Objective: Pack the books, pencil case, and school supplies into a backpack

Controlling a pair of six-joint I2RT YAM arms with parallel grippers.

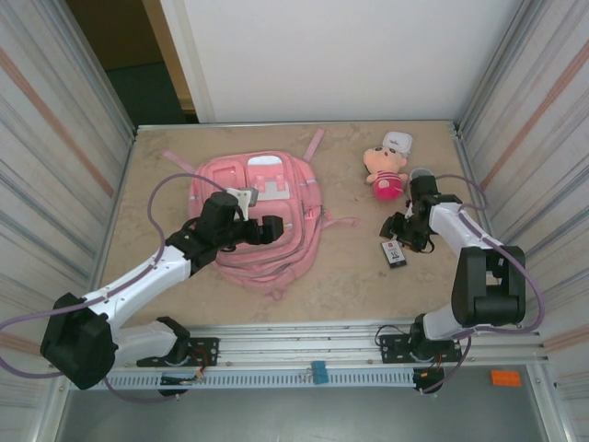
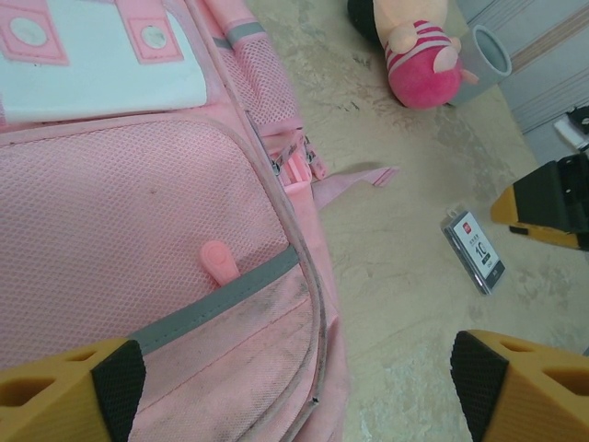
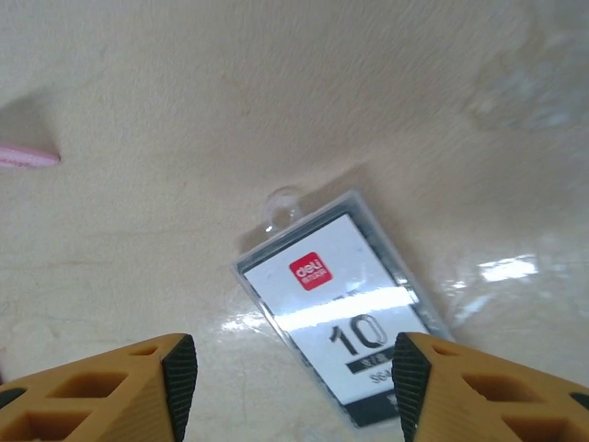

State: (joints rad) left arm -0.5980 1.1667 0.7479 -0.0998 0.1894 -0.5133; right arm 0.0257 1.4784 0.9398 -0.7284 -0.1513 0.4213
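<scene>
left fingers [image 2: 69, 391] spread wide, empty, over pink backpack [image 1: 294, 207], right fingers [image 3: 110, 387] partly spread, empty, above school supplies [image 3: 340, 313] near worktop [image 1: 350, 276] right edge

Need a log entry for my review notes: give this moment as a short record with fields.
backpack: pink, lying flat on the table, front pockets up
supplies pack: clear, white label, flat on the table to the right of the backpack
left gripper: open, above the backpack's front, holding nothing
right gripper: open, fingers above the supplies pack
plush doll: beyond the supplies pack, toward the far right
packed so far: cannot tell, the backpack's inside is hidden
</scene>
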